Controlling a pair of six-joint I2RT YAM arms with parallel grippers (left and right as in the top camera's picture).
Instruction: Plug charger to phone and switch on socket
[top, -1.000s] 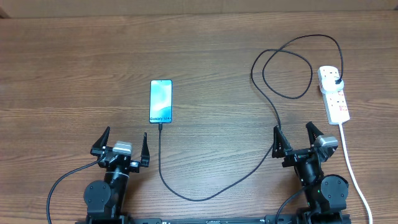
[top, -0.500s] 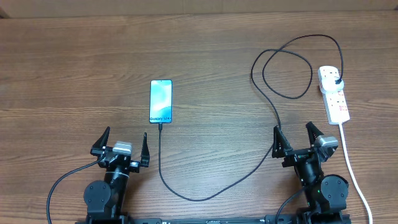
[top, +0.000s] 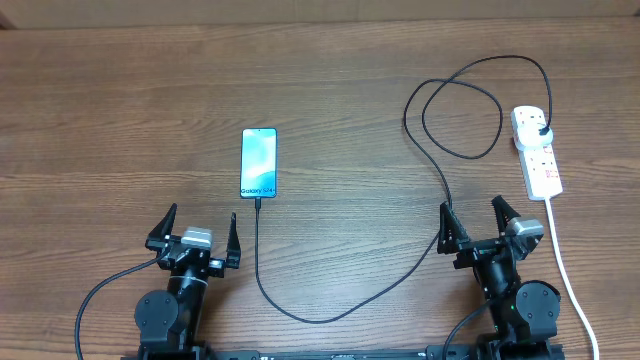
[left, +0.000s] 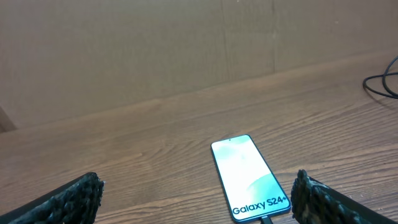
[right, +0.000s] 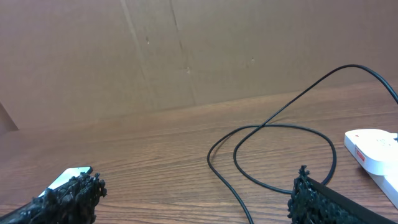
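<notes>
- Left gripper (top: 203, 212): fingers spread wide, holding nothing; the phone (top: 258, 163) lies flat with its screen lit, at about 1 o'clock from it.
- Right gripper (top: 471, 204): fingers spread wide, holding nothing; the socket (top: 537, 152) lies at about 1 o'clock.
- Charger (top: 258, 240): its tip seems seated in the phone's 6 o'clock edge; its black plug sits at the socket's 12 o'clock end.

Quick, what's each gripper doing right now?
Left gripper: open, holding nothing.
Right gripper: open, holding nothing.
</notes>
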